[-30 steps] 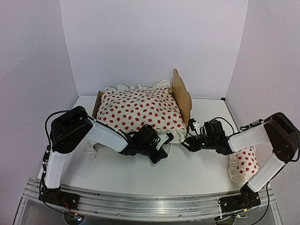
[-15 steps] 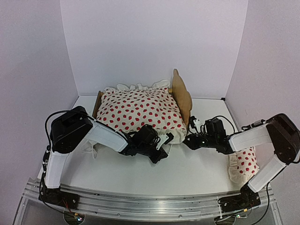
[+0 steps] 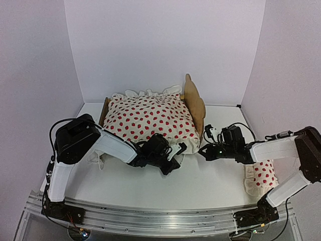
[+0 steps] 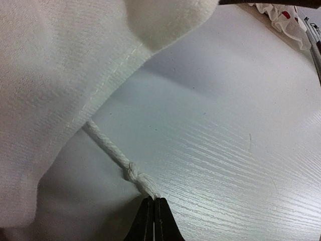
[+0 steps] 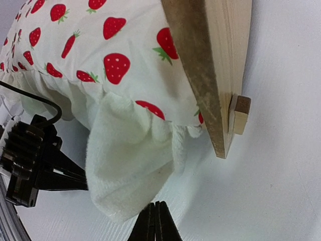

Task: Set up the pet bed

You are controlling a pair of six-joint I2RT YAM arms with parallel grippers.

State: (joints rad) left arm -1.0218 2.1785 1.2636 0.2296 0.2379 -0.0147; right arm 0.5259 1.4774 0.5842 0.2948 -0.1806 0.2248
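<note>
The bed [image 3: 193,103] sits at 12 o'clock on the tabletop [image 3: 200,186], under the duvet [image 3: 145,118]. The left tool [image 4: 154,203] is pinched tight on the cord [image 4: 113,153]. The right tool [image 5: 154,211] is closed on nothing, with the fleece [image 5: 130,165] corner at its 11 o'clock. Tugging the cord could drag the bedding off, and the right would pull away empty.

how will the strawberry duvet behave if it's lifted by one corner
Probably floppy: the duvet drapes off the pet bed and its fleece corner hangs in soft folds. Likely light for its size, being puffy fabric. It may drag rather than slide cleanly, since much of it rests on the bed.
</note>
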